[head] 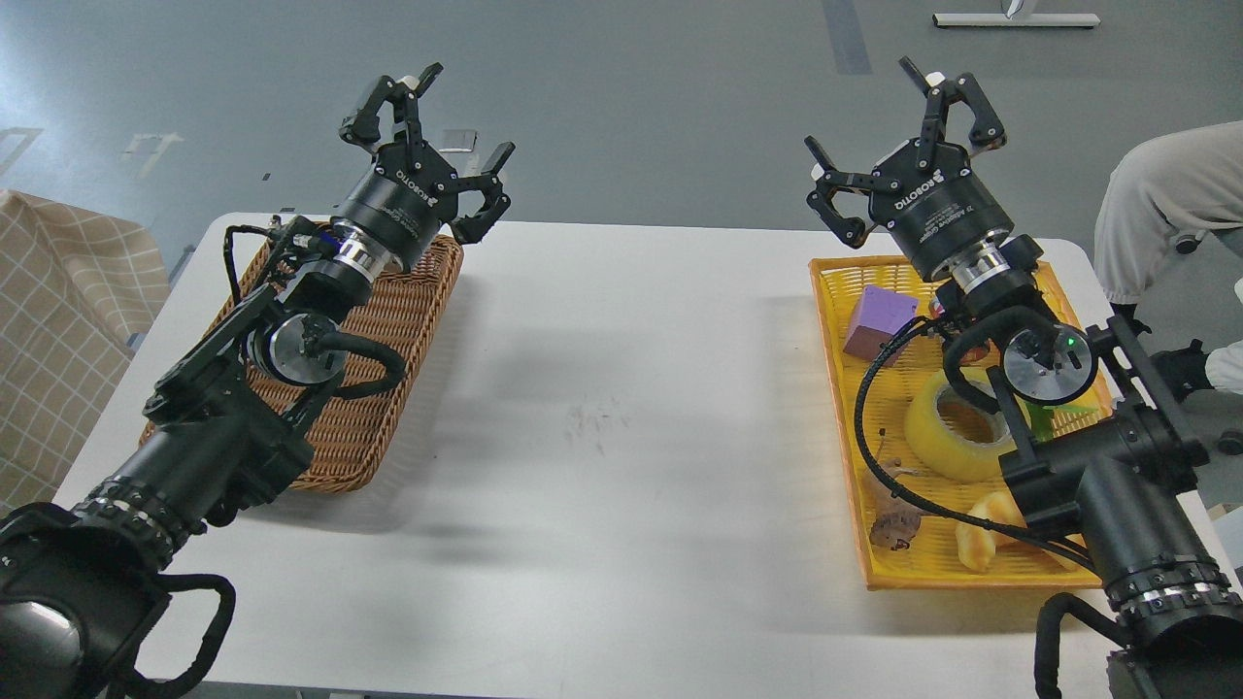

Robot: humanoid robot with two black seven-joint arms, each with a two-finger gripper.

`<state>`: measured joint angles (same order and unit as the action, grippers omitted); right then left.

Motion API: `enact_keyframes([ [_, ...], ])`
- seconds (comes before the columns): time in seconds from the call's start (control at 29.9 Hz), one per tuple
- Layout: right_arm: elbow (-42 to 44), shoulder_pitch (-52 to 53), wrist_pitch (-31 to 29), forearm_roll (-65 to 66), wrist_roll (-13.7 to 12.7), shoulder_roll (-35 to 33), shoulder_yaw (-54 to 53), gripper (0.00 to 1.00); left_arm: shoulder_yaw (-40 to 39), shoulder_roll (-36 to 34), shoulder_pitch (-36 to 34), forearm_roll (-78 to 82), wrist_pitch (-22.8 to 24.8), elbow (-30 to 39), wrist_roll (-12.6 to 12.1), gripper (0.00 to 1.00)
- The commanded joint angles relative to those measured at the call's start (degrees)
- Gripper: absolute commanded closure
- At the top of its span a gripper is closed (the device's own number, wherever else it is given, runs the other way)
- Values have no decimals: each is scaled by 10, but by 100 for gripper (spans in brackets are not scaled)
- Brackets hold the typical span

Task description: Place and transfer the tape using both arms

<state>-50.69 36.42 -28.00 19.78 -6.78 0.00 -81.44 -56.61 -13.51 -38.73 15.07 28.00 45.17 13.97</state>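
Note:
The tape [957, 427], a yellowish translucent roll, lies in the yellow tray [835, 408] at the right, partly hidden behind my right arm. My right gripper [908, 121] is open and empty, raised above the tray's far end, well above and beyond the tape. My left gripper [437, 136] is open and empty, raised over the far end of the brown wicker basket [388, 388] at the left.
The yellow tray also holds a purple block [879, 323], a golden croissant [981, 534] and a small brown object [895, 524]. A checked cloth [49, 320] lies at the far left. A person's leg [1165, 204] shows at the right. The white table [621, 437] lies between basket and tray.

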Motion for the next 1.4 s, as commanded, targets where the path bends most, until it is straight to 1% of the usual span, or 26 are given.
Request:
enact_keyframes([
  [0.0, 0, 1, 0, 1, 0, 0, 0, 0, 0, 0, 1, 0, 0, 0, 0, 2],
  [0.27, -4, -3, 0, 0, -1, 0, 1, 0, 0, 2, 1, 0, 0, 0, -1, 2],
  [0.37, -21, -20, 0, 1, -7, 0, 1, 0, 0, 9, 0, 0, 0, 0, -1, 2],
  [0.57, -15, -22, 0, 7, -7, 0, 4, 0, 0, 10, 0, 0, 0, 0, -1, 2],
  [0.8, -20, -14, 0, 23, -7, 0, 65, 0, 0, 10, -3, 0, 0, 1, -1, 2],
  [0.97, -27, 2, 0, 94, -3, -59, 160, 0, 0, 9, -4, 0, 0, 4, -1, 2],
  [1.04, -41, 6, 0, 120, -2, -89, 178, 0, 0, 9, -5, 0, 0, 4, -1, 2],
  [1.1, -54, 7, 0, 150, -2, -106, 189, 0, 0, 9, -5, 0, 0, 4, -1, 2],
  [1.17, -78, 15, 0, 232, -2, -137, 202, 0, 0, 9, -5, 0, 0, 5, -1, 2],
  [1.37, -138, 16, 0, 397, -2, -204, 204, 0, 0, 9, -5, 0, 0, 10, -1, 2],
])
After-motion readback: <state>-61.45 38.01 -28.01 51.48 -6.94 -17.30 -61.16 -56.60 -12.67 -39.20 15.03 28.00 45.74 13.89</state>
